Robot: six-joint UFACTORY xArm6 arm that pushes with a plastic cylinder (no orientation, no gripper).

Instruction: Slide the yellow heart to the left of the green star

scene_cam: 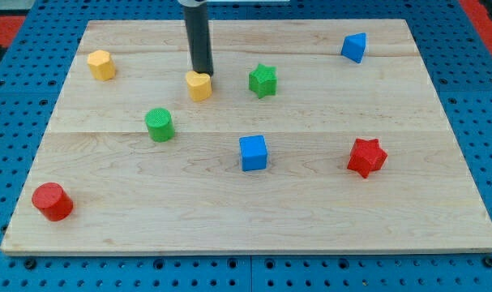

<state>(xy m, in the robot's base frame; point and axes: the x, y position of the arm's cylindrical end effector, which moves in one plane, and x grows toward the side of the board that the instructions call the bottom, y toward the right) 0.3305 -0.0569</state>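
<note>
Presently we find my tip (203,74) touching the yellow heart (198,85) at its top edge; it is a bare rod, clasping nothing; the heart lies near the green star (263,80), on its left.

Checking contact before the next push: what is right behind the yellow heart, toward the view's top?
My tip stands right behind the yellow heart, at its top edge. The heart covers the tip's very end, so actual contact cannot be confirmed. The green star sits apart on the view's right.
</note>
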